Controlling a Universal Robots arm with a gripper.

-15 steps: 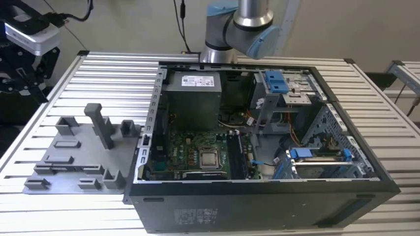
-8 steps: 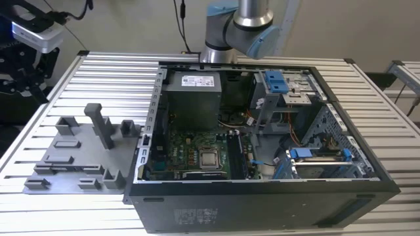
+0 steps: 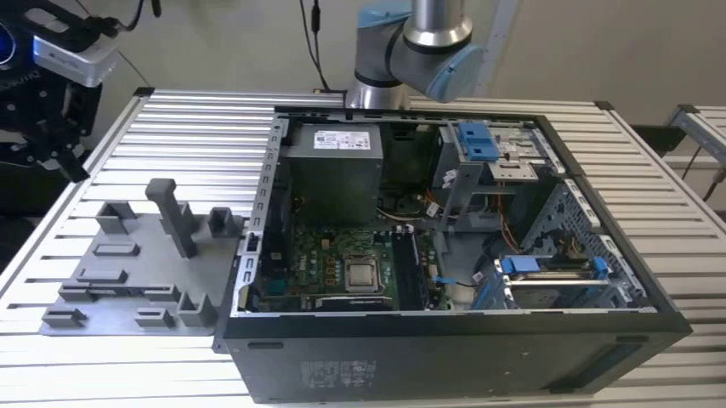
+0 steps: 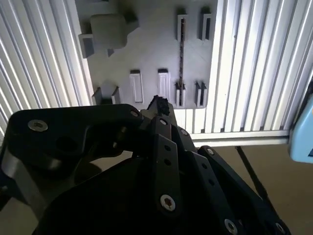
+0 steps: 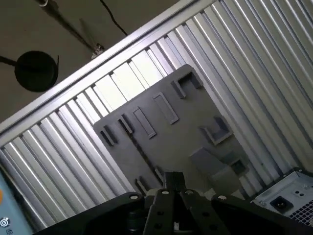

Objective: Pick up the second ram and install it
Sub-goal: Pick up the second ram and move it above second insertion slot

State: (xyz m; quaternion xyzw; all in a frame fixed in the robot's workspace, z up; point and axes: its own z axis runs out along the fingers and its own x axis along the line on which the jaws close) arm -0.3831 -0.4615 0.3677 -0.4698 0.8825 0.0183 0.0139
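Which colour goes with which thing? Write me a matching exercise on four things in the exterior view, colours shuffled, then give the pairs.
Things:
1. tray
2. motherboard
3. computer case
4. drive-bay clip

Colours:
a. blue
b. grey
c. black
d. green

Pairs: 1-b; 2-d; 3-c; 4-a

Robotics lab or workshop: ribbed aluminium bench (image 3: pixel 193 127), robot arm (image 3: pixel 414 51) mounted at back, opened PC case (image 3: pixel 454 357), grey fixture tray (image 3: pixel 114 255), hanging cable (image 3: pixel 312 34).
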